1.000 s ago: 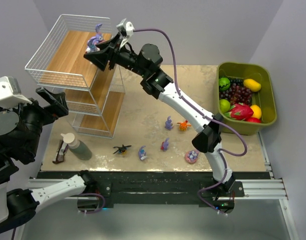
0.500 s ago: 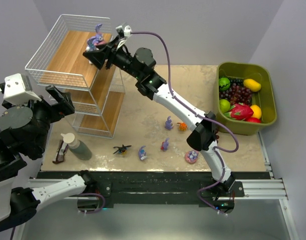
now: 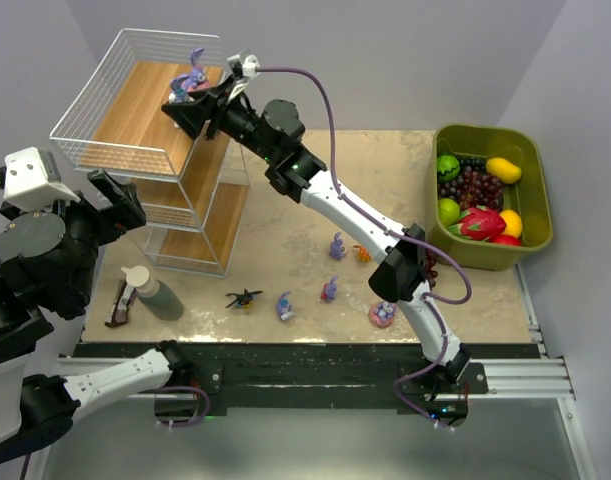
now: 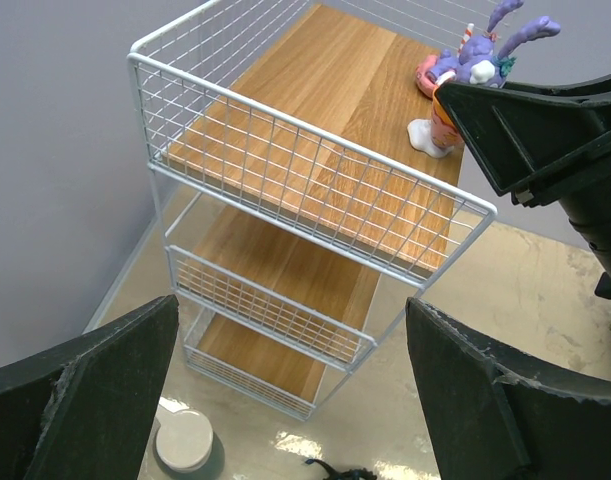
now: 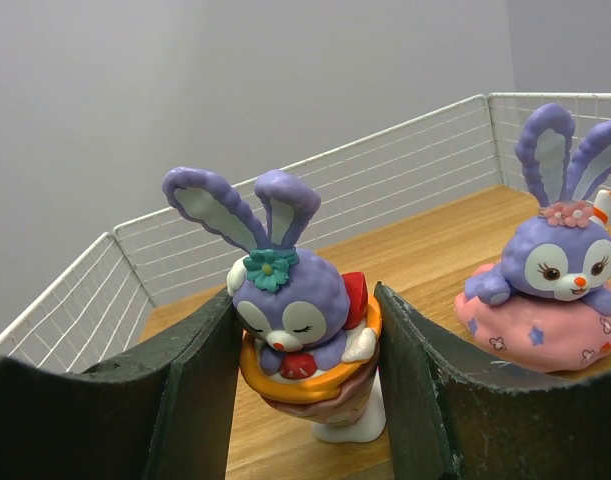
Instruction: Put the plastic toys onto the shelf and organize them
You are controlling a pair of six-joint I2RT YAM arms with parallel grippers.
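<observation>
Up on top tier, right gripper point(image 5: 305, 345) clamped on purple bunny figurine in orange cup point(image 5: 297, 300). White foot at or just above board; contact unclear.

Risk: narrow foot, top-heavy. Finger dragging on release could topple it into purple bunny on pink cushion base point(image 5: 558, 268) just beside.

White wire-mesh shelf with wooden boards point(image 4: 315, 140): mesh wall close behind toys, plenty of bare board on rest of tier.

Left gripper point(image 4: 293, 330) spread wide, empty, hovering before shelf.

Other small figurines point(image 3: 329, 290) on beige surface point(image 3: 275, 250).
</observation>
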